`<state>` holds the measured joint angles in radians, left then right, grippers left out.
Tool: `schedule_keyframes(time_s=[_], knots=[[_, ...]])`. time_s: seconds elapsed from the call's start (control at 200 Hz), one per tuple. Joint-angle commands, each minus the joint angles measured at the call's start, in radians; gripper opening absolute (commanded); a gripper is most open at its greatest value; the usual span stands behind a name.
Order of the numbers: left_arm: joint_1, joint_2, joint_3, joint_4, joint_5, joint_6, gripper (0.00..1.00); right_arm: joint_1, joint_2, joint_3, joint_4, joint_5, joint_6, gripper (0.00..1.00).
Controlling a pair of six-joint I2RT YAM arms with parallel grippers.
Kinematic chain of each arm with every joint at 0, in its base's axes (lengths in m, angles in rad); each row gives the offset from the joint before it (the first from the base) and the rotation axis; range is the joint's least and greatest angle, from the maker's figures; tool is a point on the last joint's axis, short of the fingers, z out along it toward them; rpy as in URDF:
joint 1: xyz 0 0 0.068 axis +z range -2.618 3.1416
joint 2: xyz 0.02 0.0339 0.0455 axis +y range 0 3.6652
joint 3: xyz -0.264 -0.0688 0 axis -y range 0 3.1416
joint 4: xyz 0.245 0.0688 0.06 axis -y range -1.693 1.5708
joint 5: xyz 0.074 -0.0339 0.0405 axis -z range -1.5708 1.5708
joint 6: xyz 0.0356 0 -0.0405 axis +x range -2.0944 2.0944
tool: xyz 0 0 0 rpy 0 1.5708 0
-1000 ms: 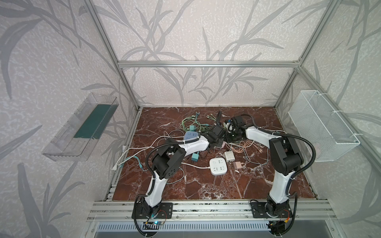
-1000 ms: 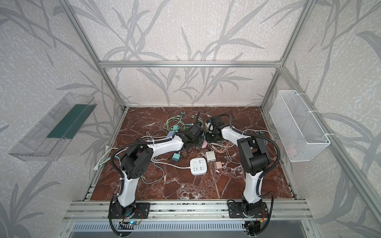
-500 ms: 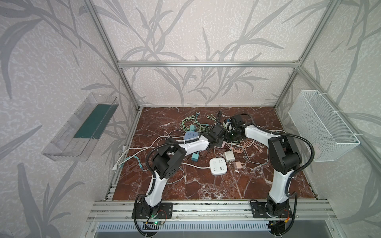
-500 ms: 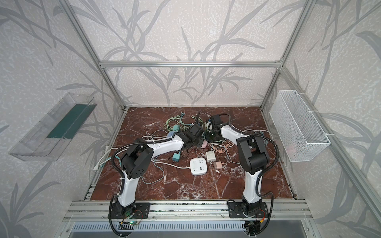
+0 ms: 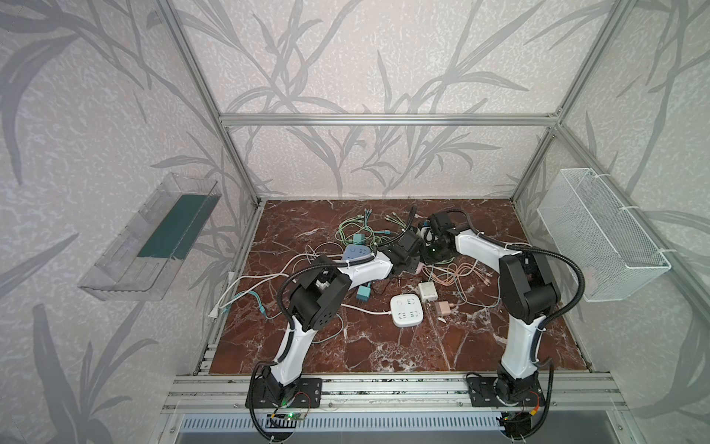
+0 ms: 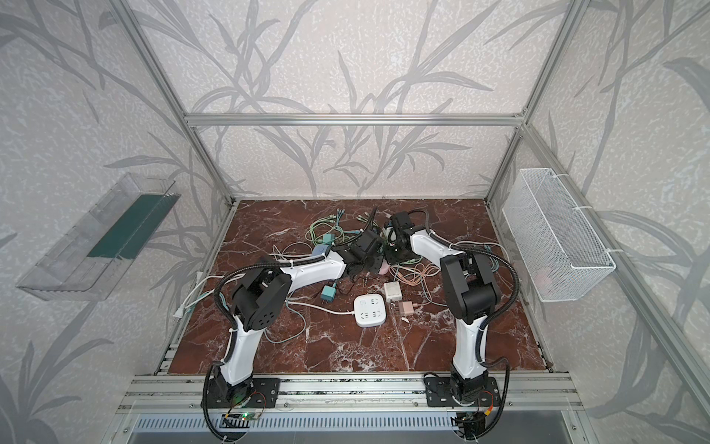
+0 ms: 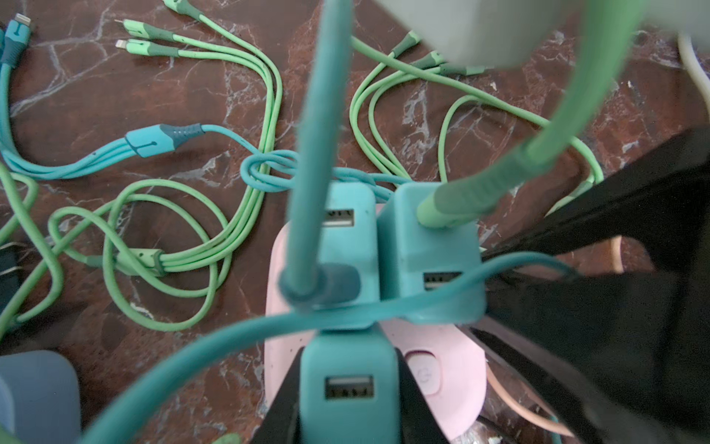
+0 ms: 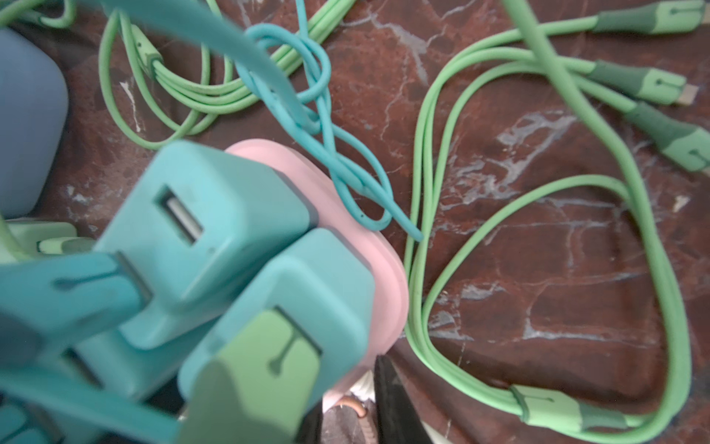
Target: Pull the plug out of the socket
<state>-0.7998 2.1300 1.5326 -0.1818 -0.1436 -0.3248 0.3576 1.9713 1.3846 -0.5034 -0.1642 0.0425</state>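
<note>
Plug (image 7: pixel 347 384) seated in socket (image 7: pixel 453 369), not out yet: left gripper (image 7: pixel 347 369) clamped on it, right gripper (image 8: pixel 353 399) closed at socket edge, hold unclear; whole pull left.

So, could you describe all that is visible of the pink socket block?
The pink socket block looks like matte plastic with rounded corners and rests on the marble table. Its top has a round button. Three teal chargers stand plugged into it; two carry cables, and the left hand is shut on the third charger. The shut right hand sits at one edge; a grip there is unclear.
</note>
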Motion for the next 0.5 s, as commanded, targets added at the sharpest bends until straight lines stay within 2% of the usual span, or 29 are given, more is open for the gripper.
schedule_keyframes(time_s=[0.0,0.32,0.495], knots=[[-0.012,-0.038,0.05,0.114,0.098,-0.017,0.13,0.014,0.052,-0.01,-0.078,0.023,-0.029,0.25],[0.018,-0.076,0.051,0.093,0.159,-0.058,0.13,0.014,0.055,-0.006,-0.088,0.032,-0.038,0.25],[0.023,-0.087,0.05,0.072,0.136,-0.047,0.13,0.014,0.055,-0.008,-0.091,0.035,-0.043,0.25]])
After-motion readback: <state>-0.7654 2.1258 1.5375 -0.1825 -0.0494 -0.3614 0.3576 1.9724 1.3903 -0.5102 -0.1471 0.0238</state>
